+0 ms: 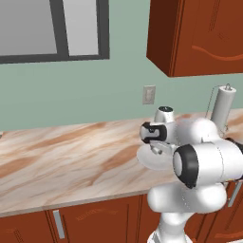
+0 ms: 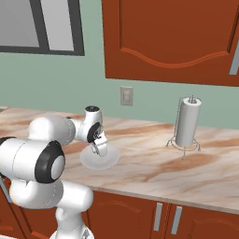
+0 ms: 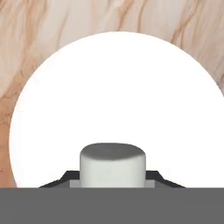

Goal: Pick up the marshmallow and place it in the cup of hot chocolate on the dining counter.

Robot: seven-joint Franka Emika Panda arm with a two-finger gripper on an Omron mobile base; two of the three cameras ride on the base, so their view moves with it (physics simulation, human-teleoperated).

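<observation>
Hand view: gripper [image 3: 112, 183] clamping marshmallow [image 3: 112, 164] over plate [image 3: 118, 87].

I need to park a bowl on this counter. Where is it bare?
Bare marble lies left of the white plate, and between the plate and the paper towel holder. The plate is crowded: the gripper works there.

The tabletop [image 3: 52, 39] is beige marble streaked with orange-brown veins. The plate [image 3: 118, 96] is plain white; at its 6 o'clock, the marshmallow [image 3: 113, 164] is pale grey-white. Cabinets [image 2: 172, 37] are red-brown wood, the wall [image 1: 71, 95] muted green, the paper towel roll [image 2: 188, 122] grey-white.
</observation>
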